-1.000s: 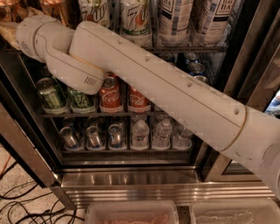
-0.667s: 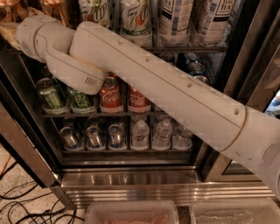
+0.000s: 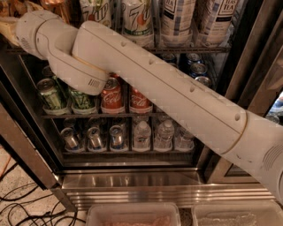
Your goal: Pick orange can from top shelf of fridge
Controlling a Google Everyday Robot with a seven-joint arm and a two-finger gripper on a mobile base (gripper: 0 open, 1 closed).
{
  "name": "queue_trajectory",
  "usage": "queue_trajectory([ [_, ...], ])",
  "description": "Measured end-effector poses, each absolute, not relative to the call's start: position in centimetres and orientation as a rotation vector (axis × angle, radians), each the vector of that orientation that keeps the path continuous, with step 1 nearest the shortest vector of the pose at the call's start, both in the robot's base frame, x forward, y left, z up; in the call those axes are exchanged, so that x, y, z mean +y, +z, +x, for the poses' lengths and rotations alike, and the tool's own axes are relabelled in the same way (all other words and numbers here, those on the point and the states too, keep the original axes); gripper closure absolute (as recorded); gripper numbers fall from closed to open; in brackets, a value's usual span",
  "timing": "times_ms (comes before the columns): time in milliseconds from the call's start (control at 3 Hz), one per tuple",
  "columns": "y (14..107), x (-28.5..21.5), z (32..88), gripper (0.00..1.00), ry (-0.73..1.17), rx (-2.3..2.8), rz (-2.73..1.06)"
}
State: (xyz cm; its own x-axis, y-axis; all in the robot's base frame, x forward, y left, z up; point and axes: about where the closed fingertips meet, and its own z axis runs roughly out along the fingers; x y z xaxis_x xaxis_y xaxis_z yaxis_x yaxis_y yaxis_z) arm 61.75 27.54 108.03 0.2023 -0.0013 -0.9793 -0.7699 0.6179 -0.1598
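The fridge (image 3: 132, 176) stands open in front of me, with wire racks of drinks. On the top shelf (image 3: 185, 49) a copper-orange can (image 3: 54, 3) shows only as a sliver at the upper left edge, next to white-and-green 7up cans (image 3: 95, 11). My white arm (image 3: 168, 92) reaches from the lower right up to the top left. Its wrist (image 3: 33, 28) lies in front of the top shelf's left end. My gripper (image 3: 8, 24) is past the wrist at the far left edge, mostly hidden, close to the orange can.
Tall tea cans (image 3: 177, 20) stand at the top right. Green cans (image 3: 51, 95) and red cola cans (image 3: 112, 97) fill the middle rack, small cans and water bottles (image 3: 141, 134) the bottom rack. The fridge door frame (image 3: 247, 79) is at the right. Cables (image 3: 26, 207) lie on the floor, and clear bins (image 3: 132, 216) sit below.
The wrist end of my arm has shifted slightly up and to the left. The cans on the racks have not moved.
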Motion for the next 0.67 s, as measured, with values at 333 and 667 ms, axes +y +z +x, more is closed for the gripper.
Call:
queue_trajectory([
  [333,108.66,27.38,61.72,1.00,0.617,1.246,-0.747],
  [667,109.23,27.25,61.59,1.00,0.611,1.230,-0.746],
])
